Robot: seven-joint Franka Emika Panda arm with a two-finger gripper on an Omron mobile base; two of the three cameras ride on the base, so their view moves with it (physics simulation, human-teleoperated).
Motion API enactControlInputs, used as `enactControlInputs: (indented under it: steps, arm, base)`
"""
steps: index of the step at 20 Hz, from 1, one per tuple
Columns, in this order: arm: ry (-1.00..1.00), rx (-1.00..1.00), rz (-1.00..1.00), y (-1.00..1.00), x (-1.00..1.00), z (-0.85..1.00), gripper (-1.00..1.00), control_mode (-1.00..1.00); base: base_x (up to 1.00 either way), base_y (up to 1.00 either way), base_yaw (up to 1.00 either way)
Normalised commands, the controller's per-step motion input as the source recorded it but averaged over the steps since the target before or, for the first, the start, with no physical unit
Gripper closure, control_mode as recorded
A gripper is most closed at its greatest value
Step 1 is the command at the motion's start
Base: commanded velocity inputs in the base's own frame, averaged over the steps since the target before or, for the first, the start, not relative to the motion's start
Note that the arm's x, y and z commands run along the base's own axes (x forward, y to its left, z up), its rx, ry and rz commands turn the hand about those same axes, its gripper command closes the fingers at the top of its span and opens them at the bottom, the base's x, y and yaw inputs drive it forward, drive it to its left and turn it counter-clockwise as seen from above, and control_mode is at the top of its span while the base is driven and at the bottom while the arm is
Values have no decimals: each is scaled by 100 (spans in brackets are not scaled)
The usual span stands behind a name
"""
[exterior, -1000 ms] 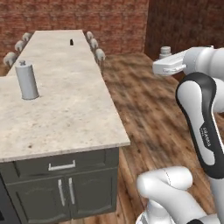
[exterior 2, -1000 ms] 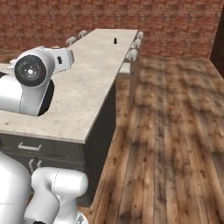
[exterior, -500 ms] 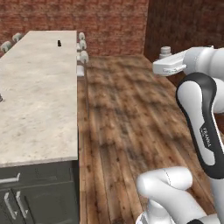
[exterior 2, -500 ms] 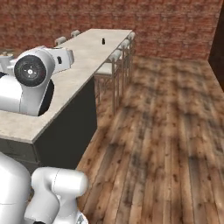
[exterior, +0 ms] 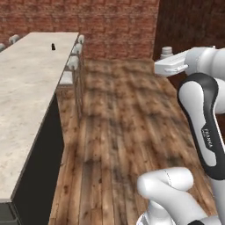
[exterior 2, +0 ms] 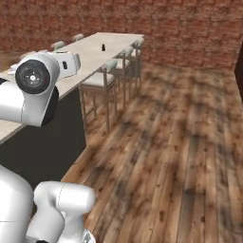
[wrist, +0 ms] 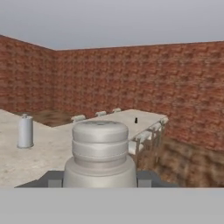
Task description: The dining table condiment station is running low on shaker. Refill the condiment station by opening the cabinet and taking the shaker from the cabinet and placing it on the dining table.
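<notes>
- The shaker (wrist: 100,148) sits upright right between the tool's (wrist: 100,178) 2 fingertips, its ribbed cap rising above them; the tool is pinching it at the base.
- In the left base view the shaker (exterior: 166,52) stands up from the tool (exterior: 168,67), held high over the wooden floor (exterior: 127,127), well apart from the tabletop.
- The dining table (exterior: 26,92) stretches toward the brick wall, white-cushioned stools (exterior 2: 102,78) along its side.
- A small black shaker (exterior: 53,46) stands near the far end of the tabletop.
- A tall grey canister (wrist: 25,131) stands on the tabletop's near part, left in the hand view.
</notes>
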Motion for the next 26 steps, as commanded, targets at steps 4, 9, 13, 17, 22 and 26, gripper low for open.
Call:
enactControlInputs:
  steps: [4,9,13,17,22,26]
  arm:
    - [0,0,0,0,0,0,100,100]
    - [0,0,0,0,0,0,100,100]
    - [0,0,0,0,0,0,100,100]
    - [0,0,0,0,0,0,100,100]
    - [0,0,0,0,0,0,100,100]
    - [0,0,0,0,0,0,100,100]
  base:
    - [100,-80,32]
    - [100,-69,37]
    - [100,-62,41]
    - [100,-75,39]
    - [97,-81,39]
    - [89,-85,39]
